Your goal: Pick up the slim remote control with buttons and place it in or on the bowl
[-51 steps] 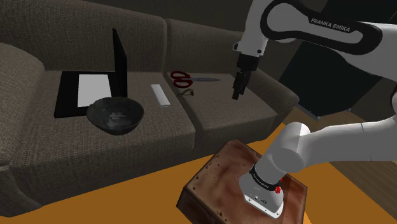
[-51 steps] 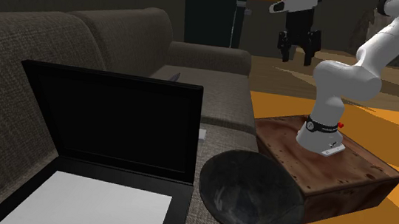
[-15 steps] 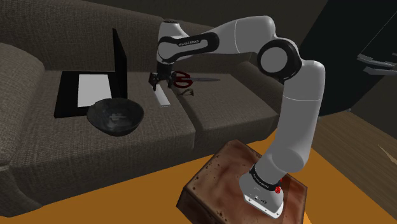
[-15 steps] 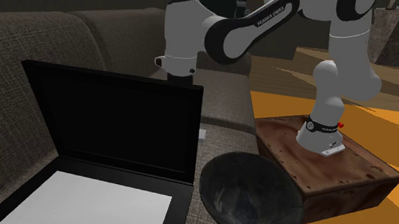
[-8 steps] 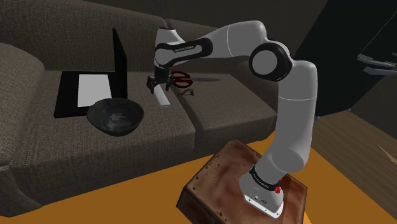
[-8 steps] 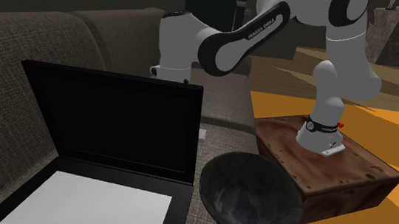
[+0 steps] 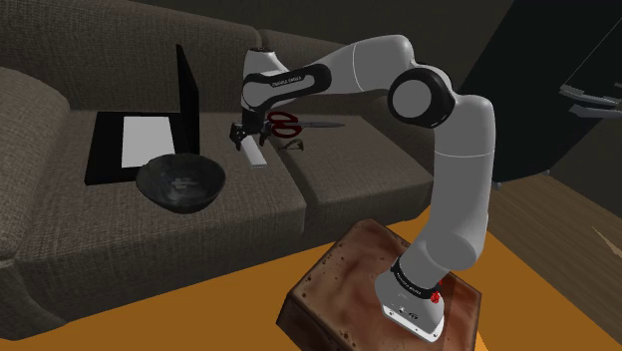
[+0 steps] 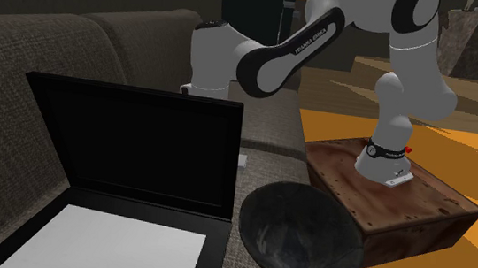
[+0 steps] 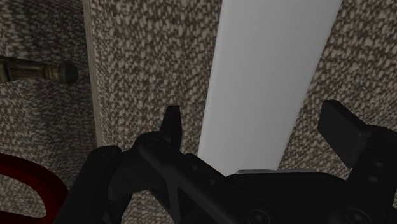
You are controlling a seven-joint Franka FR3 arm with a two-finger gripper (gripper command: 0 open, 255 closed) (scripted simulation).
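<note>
We see a dark, coarse-woven couch (image 7: 60, 110) above an orange floor (image 7: 209, 309), with the brown stand (image 7: 334, 289) before it. On the seat lie an open laptop (image 7: 150, 140), a dark bowl (image 7: 180, 181) just beside it, the pale slim remote (image 9: 267, 83), and red-handled scissors (image 7: 284, 124). The gripper (image 9: 254, 118) hangs low over the remote, fingers spread either side without touching it.

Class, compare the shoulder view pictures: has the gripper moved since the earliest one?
Yes. The gripper has gone left and down in the shoulder view, past the scissors, to the white remote near the laptop.
</note>
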